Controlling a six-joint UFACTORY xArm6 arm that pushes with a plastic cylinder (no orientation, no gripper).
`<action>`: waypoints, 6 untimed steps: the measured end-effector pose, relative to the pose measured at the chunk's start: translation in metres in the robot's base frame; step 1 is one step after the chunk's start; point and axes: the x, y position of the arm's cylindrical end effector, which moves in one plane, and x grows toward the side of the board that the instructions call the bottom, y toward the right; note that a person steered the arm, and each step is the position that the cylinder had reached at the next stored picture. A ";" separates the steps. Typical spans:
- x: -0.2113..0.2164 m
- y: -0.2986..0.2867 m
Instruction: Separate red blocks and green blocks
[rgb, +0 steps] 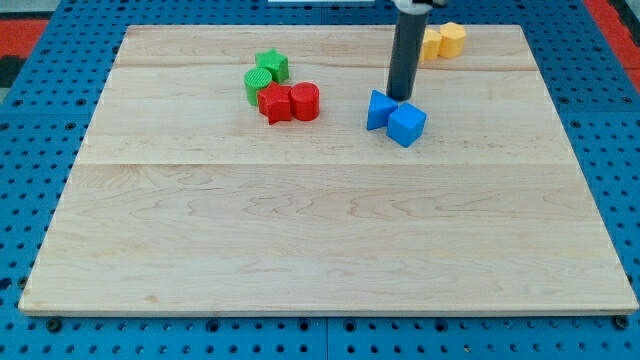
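Clearly, my tip (402, 98), a bare rod gripping nothing, rests against the two blue blocks (395, 117) right of centre, while the touching red blocks (290, 102) and green blocks (265, 77) cluster well to its left, in the frame's upper left.

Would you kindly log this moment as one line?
my tip: behind blue blocks | red blocks: touching green blocks | separation: not done

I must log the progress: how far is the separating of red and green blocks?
Nothing looks done: the red blocks touch the green blocks. My tip is right of them, by the blue blocks, touching neither colour. All the separating is left.
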 end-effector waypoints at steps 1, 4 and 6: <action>-0.025 -0.027; 0.027 -0.152; 0.010 -0.227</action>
